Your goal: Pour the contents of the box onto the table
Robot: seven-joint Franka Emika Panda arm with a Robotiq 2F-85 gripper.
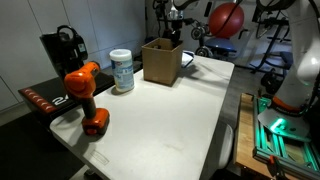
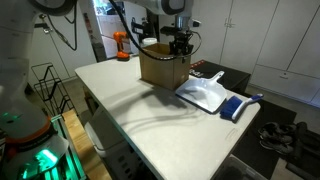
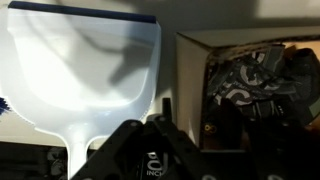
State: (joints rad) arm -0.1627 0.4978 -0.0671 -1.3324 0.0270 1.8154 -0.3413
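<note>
At the left of the white table (image 1: 170,120) stands an orange drill (image 1: 85,92), then a white canister (image 1: 121,70), then the open brown box (image 1: 162,60), upright at upper centre. The gripper (image 2: 180,47) hangs at the box's top rim; its fingers are about half open, though I cannot tell whether they are moving. In an exterior view a white dustpan (image 2: 205,95) lies just right of the box.

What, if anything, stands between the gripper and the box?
Nothing visible does. The gripper is right above the open box at its rim; the dustpan lies on the table beside the box, not between them.
</note>
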